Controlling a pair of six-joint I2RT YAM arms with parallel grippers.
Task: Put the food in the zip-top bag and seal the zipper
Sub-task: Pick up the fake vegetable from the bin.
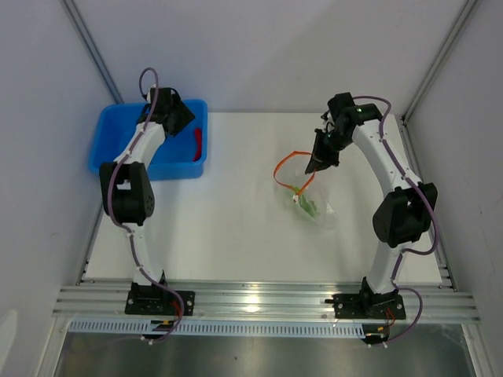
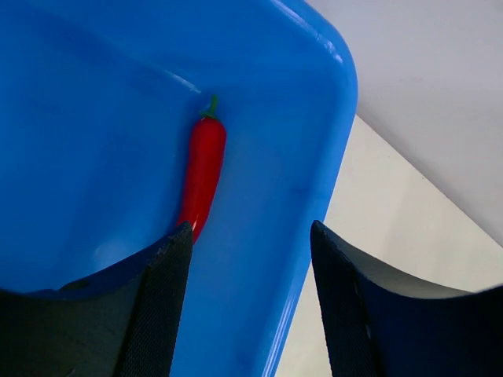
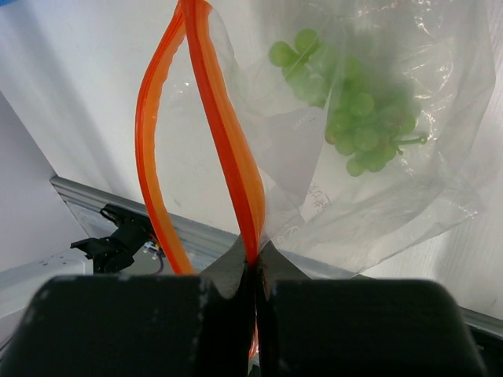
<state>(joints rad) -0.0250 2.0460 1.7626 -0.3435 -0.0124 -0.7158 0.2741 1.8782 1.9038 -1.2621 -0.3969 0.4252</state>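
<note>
The red food piece (image 2: 203, 174), a slim chili with a green stem, lies in the blue tub (image 2: 94, 141) against its right wall. My left gripper (image 2: 250, 232) is open and is above the tub, left of that wall. Its left fingertip (image 2: 177, 243) is in the air above the tub, short of the chili; the other is over the tub too. From above, the chili (image 1: 198, 144) shows beside my left gripper (image 1: 189, 127). My right gripper (image 3: 253, 263) is shut on the zipper (image 3: 228, 133), holding up the zip-top bag (image 3: 393, 196) with its mouth open. Green grapes (image 3: 357, 118) sit inside the bag (image 1: 314, 206).
The blue tub (image 1: 110, 133) stands at the table's back left corner, near the left wall. The white table (image 1: 236, 228) stretches between the tub and the bag. An aluminium rail (image 1: 259, 302) runs along the near edge with both arm bases on it.
</note>
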